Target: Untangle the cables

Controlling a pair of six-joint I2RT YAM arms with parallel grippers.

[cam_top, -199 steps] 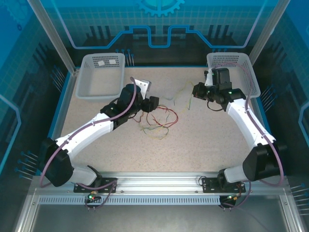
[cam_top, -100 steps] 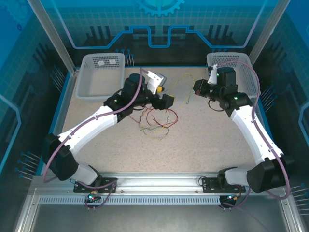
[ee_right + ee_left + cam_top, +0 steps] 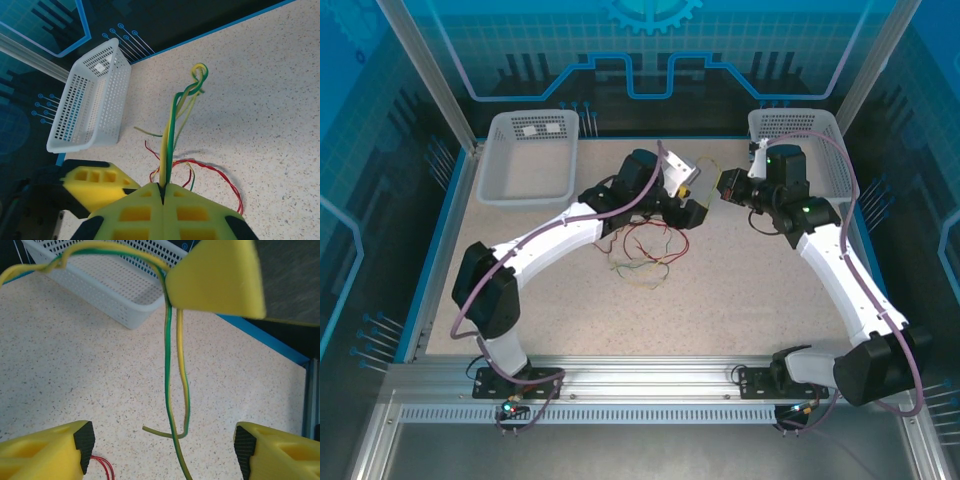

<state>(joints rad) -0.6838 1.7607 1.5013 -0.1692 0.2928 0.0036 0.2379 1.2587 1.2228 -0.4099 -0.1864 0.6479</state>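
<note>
My right gripper [image 3: 163, 186] is shut on a yellow-green cable [image 3: 172, 125], which stretches away from its tips into a twisted loop. My left gripper [image 3: 164, 440] stands open with its fingers wide apart. That cable [image 3: 169, 370] hangs between them, touching neither. From above, the left gripper [image 3: 698, 206] sits close beside the right gripper [image 3: 720, 187] at the table's middle back. A loose tangle of red cables [image 3: 655, 240] and yellow-green cables [image 3: 638, 268] lies on the table below them. Red cables [image 3: 220, 172] also lie under the left gripper.
One white basket [image 3: 525, 160] stands at the back left and another white basket [image 3: 820, 135] at the back right. The speckled table [image 3: 740, 290] has a blue rim. Purplish-grey cables loop along both arms.
My left arm has swung right, bringing its open gripper up to the right gripper. The right gripper has risen slightly, still holding the yellow-green cable.
</note>
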